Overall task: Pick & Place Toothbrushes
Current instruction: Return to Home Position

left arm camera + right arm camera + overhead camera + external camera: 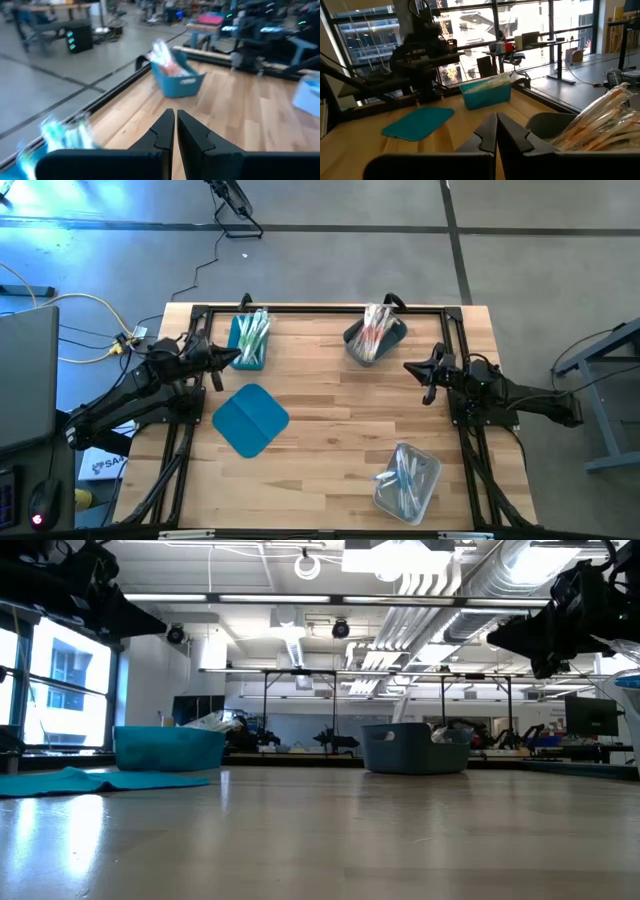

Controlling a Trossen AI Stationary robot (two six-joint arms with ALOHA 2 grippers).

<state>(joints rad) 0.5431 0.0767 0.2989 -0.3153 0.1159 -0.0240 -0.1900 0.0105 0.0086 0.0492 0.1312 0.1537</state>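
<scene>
**Toothbrushes in three bins, both grippers closed**

Sorted by colour as thin, pale, partly translucent toothbrushes (254, 330), bundled lengthwise. Green-tipped ones packed in a teal rectangular plastic bin (247, 364) at the far left corner of the light wooden desk (330, 410), ends poking over the rim. Pink-orange ones heaped in a dark grey rounded bin (352, 340) by the far edge, right of the middle, sticking out well above the wall. A few with blue parts lying flat in a clear plastic bin (432, 465) near the near right corner. Between the teal bin and the near edge, flat on the wood: a teal rounded-square cloth (250, 420).

Hovering just beside the teal bin, at the left edge: left gripper (237, 359), fingers (167, 135) pressed to a narrow slit. Near the dark grey bin, by the right edge: right gripper (408, 367), likewise closed to a thin gap.
</scene>
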